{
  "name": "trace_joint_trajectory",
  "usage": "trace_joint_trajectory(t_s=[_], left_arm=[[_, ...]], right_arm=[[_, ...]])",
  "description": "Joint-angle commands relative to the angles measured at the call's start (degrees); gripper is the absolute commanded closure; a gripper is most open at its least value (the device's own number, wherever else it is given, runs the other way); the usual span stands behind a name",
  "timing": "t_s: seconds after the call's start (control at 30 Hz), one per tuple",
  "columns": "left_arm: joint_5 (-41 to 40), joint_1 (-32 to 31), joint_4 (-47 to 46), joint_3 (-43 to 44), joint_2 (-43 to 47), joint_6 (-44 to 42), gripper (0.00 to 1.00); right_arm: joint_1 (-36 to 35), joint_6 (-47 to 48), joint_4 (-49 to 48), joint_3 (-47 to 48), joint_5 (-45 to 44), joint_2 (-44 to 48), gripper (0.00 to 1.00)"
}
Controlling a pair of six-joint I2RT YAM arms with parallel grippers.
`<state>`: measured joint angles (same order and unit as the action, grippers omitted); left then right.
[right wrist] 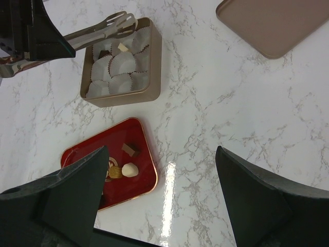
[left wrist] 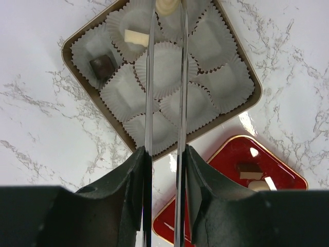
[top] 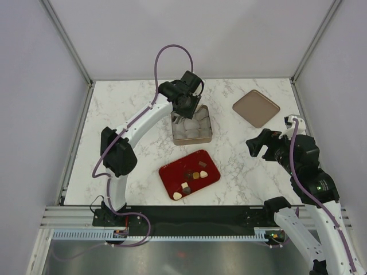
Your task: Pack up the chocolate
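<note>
My left gripper [left wrist: 164, 152] is shut on a pair of metal tongs [left wrist: 181, 77]. The tong tips pinch a cream-white chocolate [left wrist: 167, 6] over the far side of the gold tin [left wrist: 77, 62]. The tin is lined with white paper cups. One cup holds a dark square piece [left wrist: 103, 66], another a cream bar [left wrist: 136, 37]. Several chocolates [top: 195, 173] lie on the red tray [top: 167, 177], seen too in the right wrist view [right wrist: 128, 169]. My right gripper [right wrist: 162, 150] is open and empty above the marble, right of the tray. In the top view it [top: 256, 146] hangs at the right.
The tin's flat lid [top: 256, 107] lies at the back right of the marble table [top: 132, 103]. The tin [top: 192, 127] sits mid-table with the left gripper [top: 186, 106] over its far edge. Enclosure walls stand on all sides.
</note>
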<state>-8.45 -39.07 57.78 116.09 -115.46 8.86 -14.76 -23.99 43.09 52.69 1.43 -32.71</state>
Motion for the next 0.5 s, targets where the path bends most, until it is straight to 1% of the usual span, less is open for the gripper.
trace_joint_trajectory(t_s=[0.0, 0.2, 0.47], left_arm=[[0.53, 0.22, -3.11, 0.89, -0.64, -2.80, 0.60], [1.85, 0.13, -3.37, 0.36, -1.08, -2.45, 0.59], [1.94, 0.13, -3.64, 0.01, -1.79, -2.45, 0.55]], right_arm=[[-0.09, -0.18, -2.13, 2.25, -0.55, -0.16, 0.07], [0.09, -0.18, -2.05, 2.16, -0.82, -0.25, 0.07], [0.00, -0.36, -2.05, 1.98, -0.82, 0.10, 0.07]])
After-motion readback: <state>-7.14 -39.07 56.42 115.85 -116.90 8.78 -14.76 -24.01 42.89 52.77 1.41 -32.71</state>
